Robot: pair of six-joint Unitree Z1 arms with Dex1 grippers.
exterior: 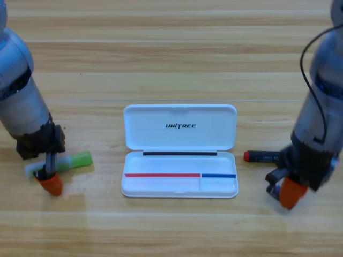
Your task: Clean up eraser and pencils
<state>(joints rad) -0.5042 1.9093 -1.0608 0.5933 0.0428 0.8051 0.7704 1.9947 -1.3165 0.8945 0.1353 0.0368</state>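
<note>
The light green pencil lies on the table left of the case, its whitish end pointing left. My left gripper is down over that whitish end and covers part of it. The red-ended pencil lies right of the case with its red tip towards the case. Its far end is hidden behind my right gripper, which points down at the table just in front of it. The eraser is not in view.
The white case lies open in the middle of the table, with its lid folded back and its shallow tray towards the front. Both grey arms come down at the picture's left and right edges.
</note>
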